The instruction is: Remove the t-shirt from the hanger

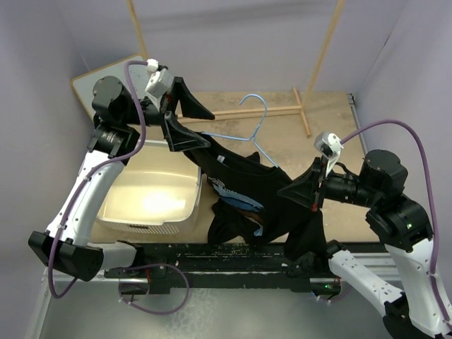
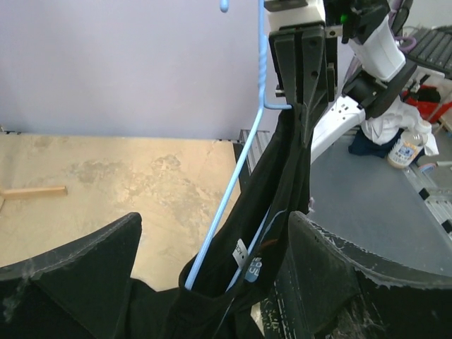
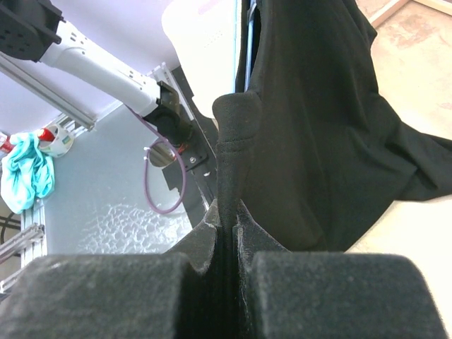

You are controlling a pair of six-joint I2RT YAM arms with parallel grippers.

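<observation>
The right gripper (image 1: 289, 191) is clamped shut on a fold of the black short-sleeved fabric t-shirt (image 1: 254, 180), holding it lifted above the tan table (image 1: 328, 120). From the left wrist view a corner of the thin light-blue wire hanger (image 1: 259, 123) sits right beside those jaws; whether the wire is pinched along with the cloth cannot be told. The left gripper (image 1: 210, 128) stands wide open with nothing in its grasp, its fingers either side of the hanging collar end, where the blue wire runs down inside the fabric.

The t-shirt is not yet off: it hangs stretched between the two arms with the hanger threaded through it, its hook poking out above.

The main risk is likely the left jaws closing on cloth and wire together, so that pulling drags the hanger along instead of freeing it. If the right jaws also trap the wire, the shirt may strain or the wire bend. A thin fold could slip, dropping everything near the white plastic bin (image 1: 152, 205).
</observation>
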